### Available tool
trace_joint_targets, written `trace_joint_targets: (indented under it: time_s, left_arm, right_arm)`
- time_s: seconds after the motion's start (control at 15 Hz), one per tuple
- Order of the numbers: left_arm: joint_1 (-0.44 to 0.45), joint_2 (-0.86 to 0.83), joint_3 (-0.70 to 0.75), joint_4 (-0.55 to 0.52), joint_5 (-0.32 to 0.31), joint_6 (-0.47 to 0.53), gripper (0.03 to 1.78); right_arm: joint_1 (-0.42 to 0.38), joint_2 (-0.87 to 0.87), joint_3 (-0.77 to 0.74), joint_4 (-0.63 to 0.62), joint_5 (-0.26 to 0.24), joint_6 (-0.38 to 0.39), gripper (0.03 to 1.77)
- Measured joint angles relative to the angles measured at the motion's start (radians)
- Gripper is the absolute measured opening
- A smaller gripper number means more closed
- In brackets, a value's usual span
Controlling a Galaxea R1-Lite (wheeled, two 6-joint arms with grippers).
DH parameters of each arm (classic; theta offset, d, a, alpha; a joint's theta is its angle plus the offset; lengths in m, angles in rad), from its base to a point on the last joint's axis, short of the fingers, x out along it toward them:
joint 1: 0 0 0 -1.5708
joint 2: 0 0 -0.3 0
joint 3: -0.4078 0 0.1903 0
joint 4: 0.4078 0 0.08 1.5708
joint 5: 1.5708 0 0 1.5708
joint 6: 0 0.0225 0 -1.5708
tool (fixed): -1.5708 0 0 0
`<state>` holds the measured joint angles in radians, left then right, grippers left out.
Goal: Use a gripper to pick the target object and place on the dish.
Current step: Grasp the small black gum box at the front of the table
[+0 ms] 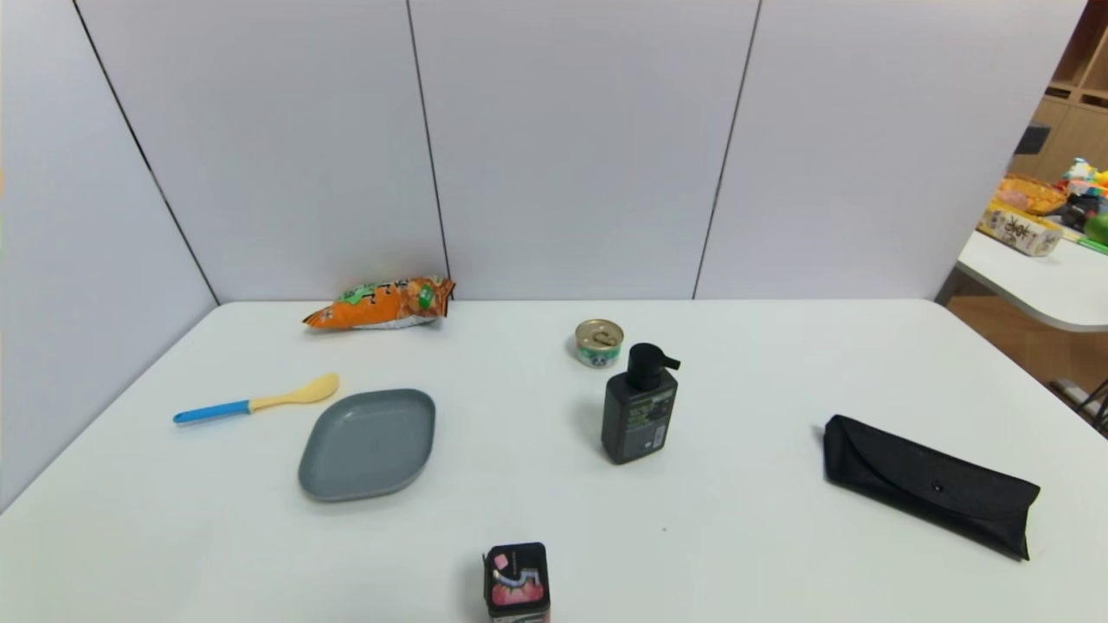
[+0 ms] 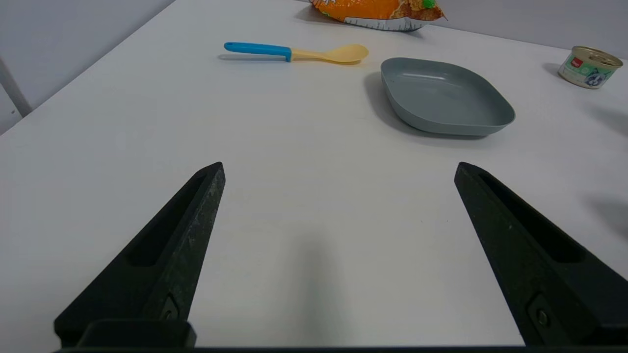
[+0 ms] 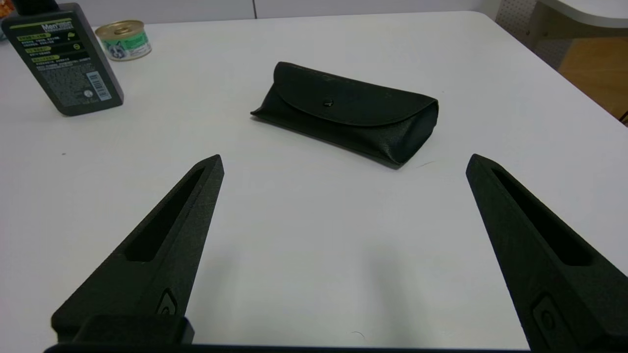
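Observation:
The small black box with pink-red graphics (image 1: 517,581) stands at the table's near edge, in the middle; neither wrist view shows it. To its far left lies the grey-blue dish (image 1: 369,443), also in the left wrist view as the dish (image 2: 444,96), with nothing in it. Neither arm shows in the head view. My left gripper (image 2: 338,169) hangs open over bare table short of the dish, nothing between its fingers. My right gripper (image 3: 344,162) is open too, over bare table just short of a black pouch.
A black pump bottle (image 1: 640,407) and a small round tin can (image 1: 599,342) stand mid-table. A blue-handled yellow spoon (image 1: 255,401) and an orange snack bag (image 1: 381,304) lie far left. The black pouch (image 1: 928,483) lies right. Grey panels wall the back.

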<state>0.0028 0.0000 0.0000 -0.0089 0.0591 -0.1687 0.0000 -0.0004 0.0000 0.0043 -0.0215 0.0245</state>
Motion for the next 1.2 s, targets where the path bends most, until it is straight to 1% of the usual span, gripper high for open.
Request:
trace_joint_targets:
  time_s: [0.27, 0.53, 0.67, 0.87, 1.2]
  left_arm:
    - [0.001, 0.0, 0.0, 0.004, -0.003, 0.02, 1.69]
    - [0.001, 0.0, 0.0, 0.007, -0.005, 0.103, 1.69]
    - [0.001, 0.004, -0.007, 0.007, -0.004, 0.122, 1.69]
    - [0.001, 0.046, -0.078, 0.009, -0.02, 0.172, 1.69]
    - [-0.001, 0.245, -0.272, 0.03, -0.101, 0.304, 1.69]
  right_arm:
    - [0.0, 0.0, 0.0, 0.0, 0.0, 0.0, 1.71]
    - [0.0, 0.0, 0.0, 0.0, 0.0, 0.0, 1.71]
    - [0.0, 0.0, 0.0, 0.0, 0.0, 0.0, 1.71]
    - [0.0, 0.0, 0.0, 0.0, 0.0, 0.0, 1.71]
    - [0.0, 0.0, 0.0, 0.0, 0.0, 0.0, 1.71]
